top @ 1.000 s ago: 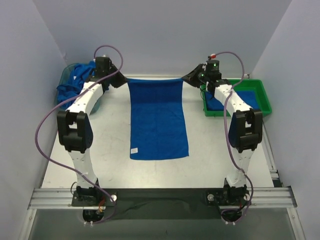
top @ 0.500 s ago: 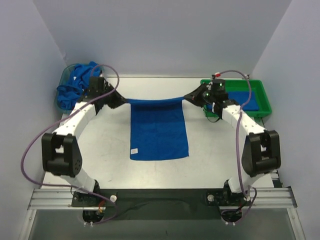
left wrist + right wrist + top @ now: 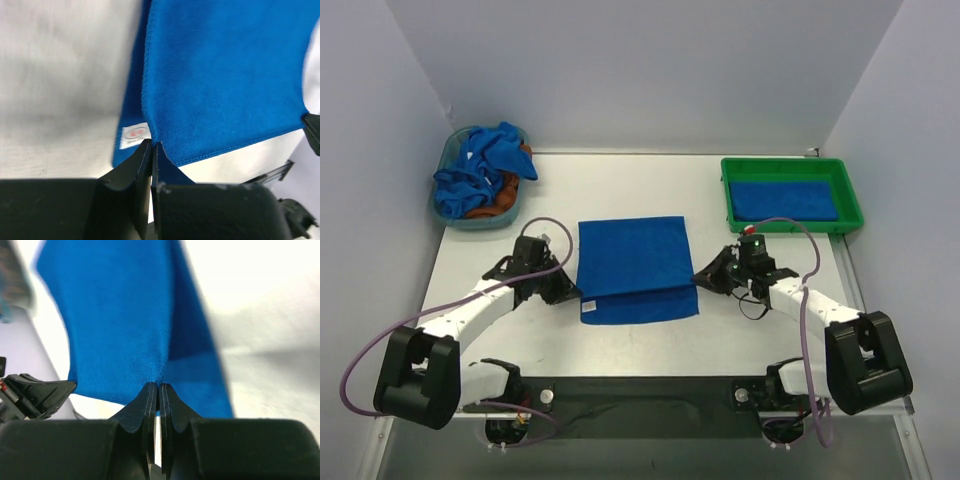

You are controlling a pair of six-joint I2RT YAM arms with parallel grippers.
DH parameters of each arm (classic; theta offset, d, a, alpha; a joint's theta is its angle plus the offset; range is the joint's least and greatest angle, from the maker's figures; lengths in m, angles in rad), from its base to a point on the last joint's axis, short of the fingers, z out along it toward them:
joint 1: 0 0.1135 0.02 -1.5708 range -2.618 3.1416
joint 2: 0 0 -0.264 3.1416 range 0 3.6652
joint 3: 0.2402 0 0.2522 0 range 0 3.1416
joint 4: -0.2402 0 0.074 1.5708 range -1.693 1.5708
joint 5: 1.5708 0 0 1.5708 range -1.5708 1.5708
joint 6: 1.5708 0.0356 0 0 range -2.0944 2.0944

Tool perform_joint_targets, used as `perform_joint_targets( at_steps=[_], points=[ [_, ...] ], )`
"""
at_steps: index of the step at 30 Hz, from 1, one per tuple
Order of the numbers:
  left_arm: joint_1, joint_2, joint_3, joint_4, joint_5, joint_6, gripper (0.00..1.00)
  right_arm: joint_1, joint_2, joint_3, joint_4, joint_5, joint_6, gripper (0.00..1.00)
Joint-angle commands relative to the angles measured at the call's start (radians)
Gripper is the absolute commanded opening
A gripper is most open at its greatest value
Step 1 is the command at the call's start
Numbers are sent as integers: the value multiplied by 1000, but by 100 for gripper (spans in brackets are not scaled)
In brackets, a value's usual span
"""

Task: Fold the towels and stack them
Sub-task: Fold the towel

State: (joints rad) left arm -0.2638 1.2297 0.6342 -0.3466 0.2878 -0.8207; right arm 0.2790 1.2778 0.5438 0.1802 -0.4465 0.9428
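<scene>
Left hand: my left hand (image 3: 151, 146) is pinched tight on the near-left corner of the upper layer of the towel (image 3: 635, 265), fingers closed with cloth between them.
Right hand: my right hand (image 3: 158, 386) is closed the same way on the near-right corner of that layer.
Towel in hand: it is being doubled on the counter (image 3: 620, 185) between my 2 hands. The upper layer's edge is still just short of the lower layer's near edge, so a blue strip shows beyond it.
White tag: the white tag (image 3: 135, 133) sits on the lower layer, just beside my left fingertips.
Done so far: as I judge it, the first fold of this towel is still being laid, and I have not let go of either corner.
Green tray: the green tray (image 3: 790, 226), far right, holds 1 folded towel (image 3: 785, 200) lying flat, which I take as the start of the stack.
Basket: the basket (image 3: 470, 220), far left, holds a crumpled heap of towels (image 3: 480, 170); I cannot count them.
Left to do: finish this fold, release, fold this towel smaller, carry it to the tray, then work through the heap. By my reckoning most of the task lies ahead.
</scene>
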Motion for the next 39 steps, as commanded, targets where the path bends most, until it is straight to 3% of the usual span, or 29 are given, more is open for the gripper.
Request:
perform_joint_targets(
  at_steps=[1,5,15,28,35,39],
  points=[
    [-52,-35,-91,67,-82,-46,0,5,-18,-77,31,29,8,0],
    [-123,4,-149,93,-151,-81,0,6,49,-113,59,25,5,0],
    [-144,83,-202,141,-220,-112,0,-11,225,-128,99,22,17,0],
    [21,329,148,49,-223,22,0,-38,273,1,87,92,54,0],
    [11,242,81,52,-196,11,0,-40,221,5,61,98,59,0],
    [20,223,146,15,-180,35,0,-38,186,77,1,97,34,0]
  ],
)
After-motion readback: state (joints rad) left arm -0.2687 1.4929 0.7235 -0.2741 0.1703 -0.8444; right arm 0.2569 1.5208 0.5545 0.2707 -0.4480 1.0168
